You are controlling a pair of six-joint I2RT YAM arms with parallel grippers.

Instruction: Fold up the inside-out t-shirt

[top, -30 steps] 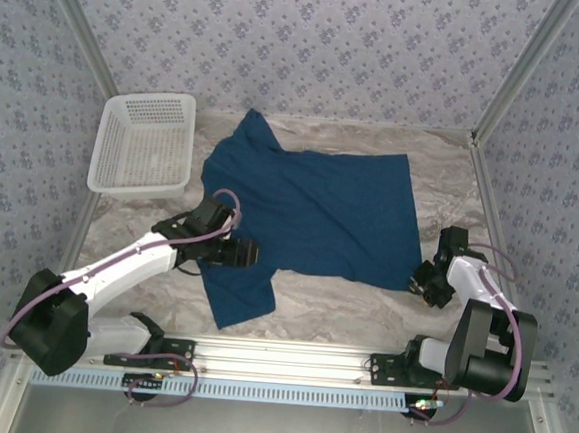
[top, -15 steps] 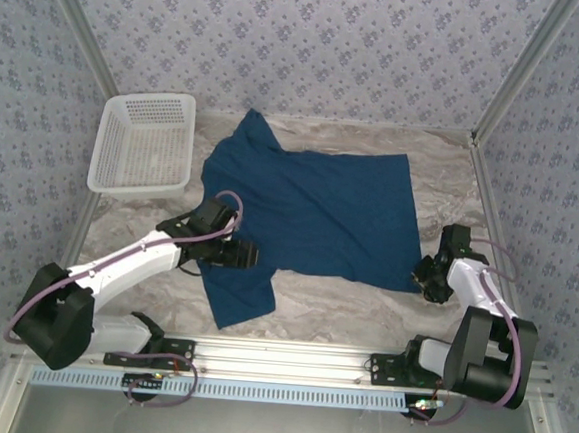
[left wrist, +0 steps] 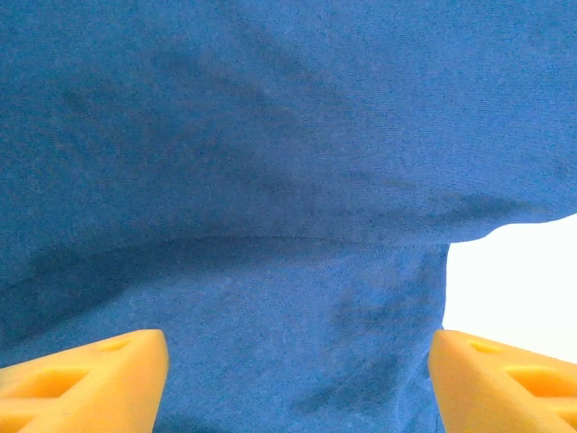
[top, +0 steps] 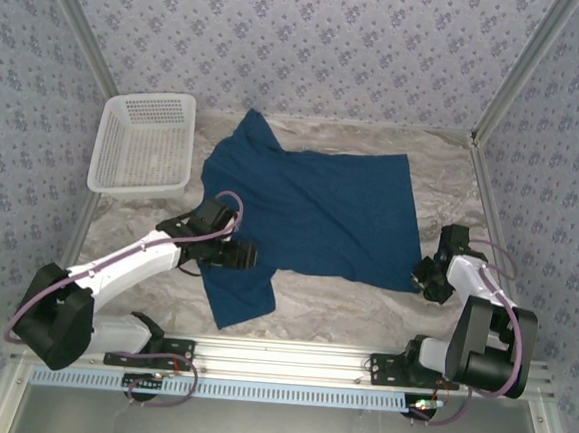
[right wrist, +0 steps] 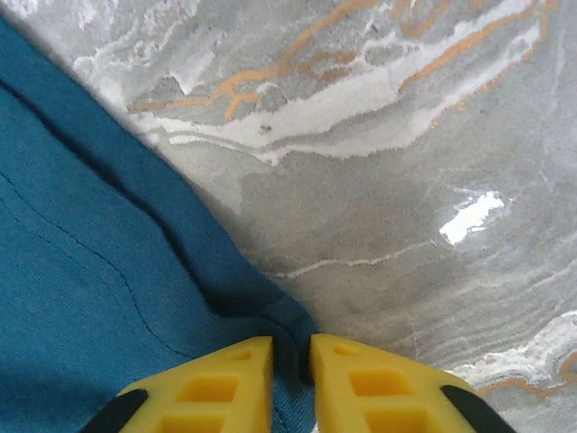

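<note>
My right jaws, nearly closed, pinch only the near hem corner of the shirt (right wrist: 81, 298); so thin a bite may slip on lifting. My left jaws gape over the sleeve, holding nothing. Beyond, the shirt lies spread on the desk (right wrist: 388, 207).

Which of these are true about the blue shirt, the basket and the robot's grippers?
1. The t-shirt lies in the basket. False: it is spread on the table, outside the basket.
2. The left gripper stands wide open over the t-shirt. True.
3. The right gripper is wide open over bare table. False: it is pinched on a corner of the t-shirt.
4. The basket is white. True.
</note>
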